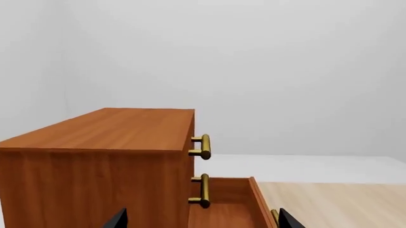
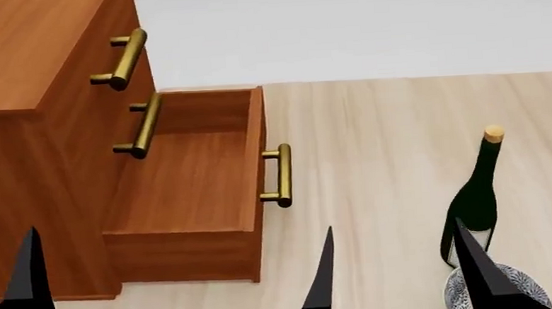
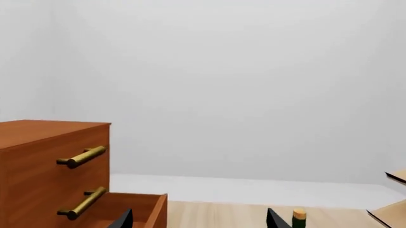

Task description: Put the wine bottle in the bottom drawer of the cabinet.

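You are holding both the left end effector [image 2: 174, 287] and the right end effector [image 2: 471, 264] spread and empty: the bottom drawer [image 2: 188, 187], ahead of the left, is standing pulled out for loading, and the wine bottle [image 2: 475, 201] is standing upright just ahead of the right.

wine bottle [image 2: 477, 197]: dark green glass, long neck, tan cork, upright on the pale wood floor, well right of the cabinet [image 2: 40, 149]. cabinet: reddish-brown wood, three drawers, brass bar handles. bottom drawer [image 2: 197, 180]: pulled out, open box interior bare, brass handle on its front panel facing the bottle. upper two drawers closed.
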`<state>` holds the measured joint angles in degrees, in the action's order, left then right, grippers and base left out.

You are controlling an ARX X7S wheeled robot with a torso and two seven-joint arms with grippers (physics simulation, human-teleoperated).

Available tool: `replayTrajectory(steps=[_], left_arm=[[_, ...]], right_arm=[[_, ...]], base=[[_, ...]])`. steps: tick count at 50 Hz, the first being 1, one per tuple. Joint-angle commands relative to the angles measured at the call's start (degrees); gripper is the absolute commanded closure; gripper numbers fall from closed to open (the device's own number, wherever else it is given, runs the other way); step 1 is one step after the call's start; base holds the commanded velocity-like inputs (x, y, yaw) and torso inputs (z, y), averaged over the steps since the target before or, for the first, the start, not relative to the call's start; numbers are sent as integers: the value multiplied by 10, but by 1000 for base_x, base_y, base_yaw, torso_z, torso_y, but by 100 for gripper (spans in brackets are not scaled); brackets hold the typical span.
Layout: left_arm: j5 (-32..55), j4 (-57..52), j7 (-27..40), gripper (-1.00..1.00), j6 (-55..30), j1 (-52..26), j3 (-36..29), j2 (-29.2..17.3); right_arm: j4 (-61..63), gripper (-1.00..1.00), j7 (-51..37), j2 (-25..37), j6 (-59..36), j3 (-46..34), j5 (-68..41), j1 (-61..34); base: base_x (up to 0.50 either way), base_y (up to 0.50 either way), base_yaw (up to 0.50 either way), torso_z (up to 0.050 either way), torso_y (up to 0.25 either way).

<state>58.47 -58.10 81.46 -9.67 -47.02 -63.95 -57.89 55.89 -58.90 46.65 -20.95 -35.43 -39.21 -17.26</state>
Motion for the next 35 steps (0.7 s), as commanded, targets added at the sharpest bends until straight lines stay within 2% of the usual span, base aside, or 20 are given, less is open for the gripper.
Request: replayTrajectory(steps=[1,35], left_arm=[[-3,1,-1,-100,5,4,-1,-6],[-14,7,-5,-100,10,11,-7,0]], right_arm=[[-1,-100,-2,1,1,-1,-2,-2],[-1,-100,0,-4,-8,-17,5,-13]], base=[[305,0,0,0,0],[305,0,0,0,1]])
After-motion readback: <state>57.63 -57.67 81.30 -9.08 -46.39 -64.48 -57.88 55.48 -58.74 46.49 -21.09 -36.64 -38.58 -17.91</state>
